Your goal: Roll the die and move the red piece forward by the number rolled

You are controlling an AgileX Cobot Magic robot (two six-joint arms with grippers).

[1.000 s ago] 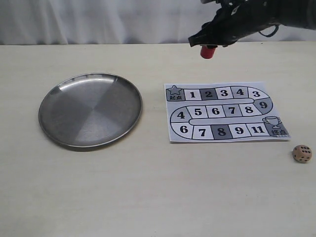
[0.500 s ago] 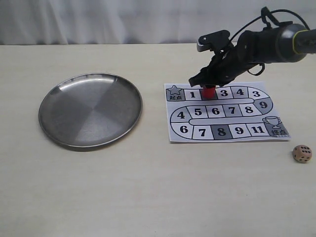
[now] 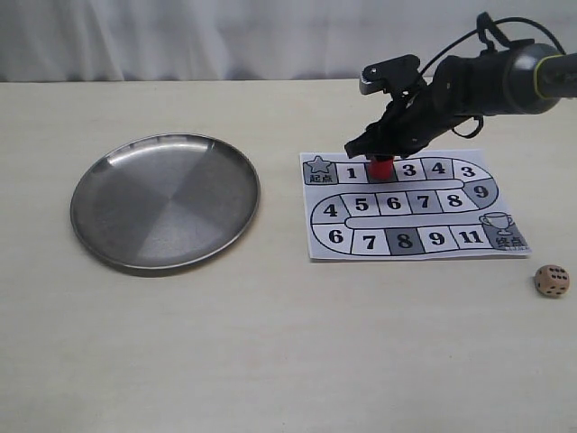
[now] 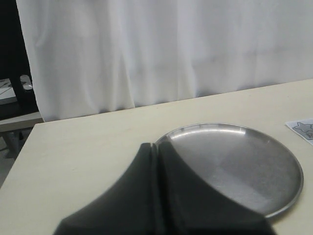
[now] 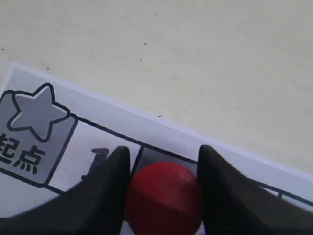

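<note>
The red piece (image 3: 382, 169) stands on the grey square marked 2 of the paper game board (image 3: 424, 221). My right gripper (image 3: 381, 161) is down over it, one finger on each side, shut on it. In the right wrist view the red piece (image 5: 164, 198) fills the gap of the right gripper (image 5: 164, 150), beside square 1. The die (image 3: 551, 280) lies on the table off the board's near right corner, away from both grippers. My left gripper (image 4: 156, 147) is shut and holds nothing, by the edge of the metal plate (image 4: 244, 161).
A round metal plate (image 3: 165, 200) with nothing in it sits on the left half of the table. A white curtain (image 3: 180, 36) hangs behind the table's far edge. The left arm does not show in the exterior view.
A second ago my right gripper held the red piece in the air beyond the board. It has come down and toward me onto square 2, and has stayed still since.
</note>
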